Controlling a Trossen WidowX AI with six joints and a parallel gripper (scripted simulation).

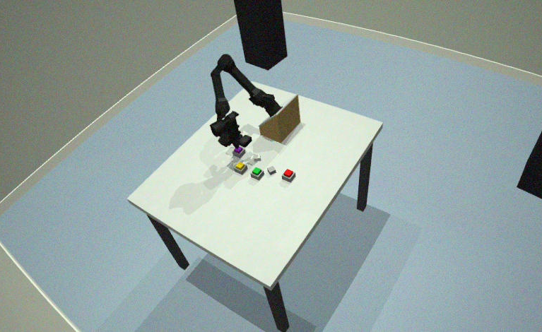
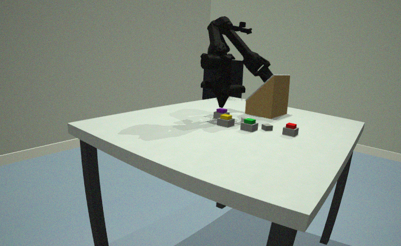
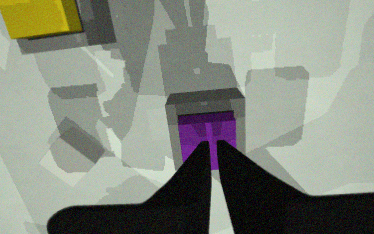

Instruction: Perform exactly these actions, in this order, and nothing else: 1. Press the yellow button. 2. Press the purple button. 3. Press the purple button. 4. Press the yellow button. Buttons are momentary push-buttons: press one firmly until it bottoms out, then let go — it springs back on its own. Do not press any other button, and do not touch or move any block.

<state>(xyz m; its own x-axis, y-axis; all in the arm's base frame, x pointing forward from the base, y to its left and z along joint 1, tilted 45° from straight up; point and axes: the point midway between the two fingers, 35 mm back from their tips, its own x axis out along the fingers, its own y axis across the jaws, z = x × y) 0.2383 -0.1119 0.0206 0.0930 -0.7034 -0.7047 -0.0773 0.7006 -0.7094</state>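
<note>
Exterior view, contents of white table:

- 1 black arm, folded over, with gripper pointed straight down. Fingers are drawn together to a narrow slit, with nothing held between them. The tips are seen just above the purple button; contact cannot be confirmed from this angle.
- 1 purple button on a grey base, at the far end of the group, nearest the arm. In the wrist view the fingertips overlap the near edge of the purple cap.
- 1 yellow button on a grey base, just in front of the purple one and apart from the gripper. It is seen at the upper left corner in the wrist view.
- 1 green button, beside the yellow.
- 1 small grey block, between the green and red buttons.
- 1 red button, at the end of the row.
- 1 brown wedge-shaped block, behind the row, near the arm's base.
</note>
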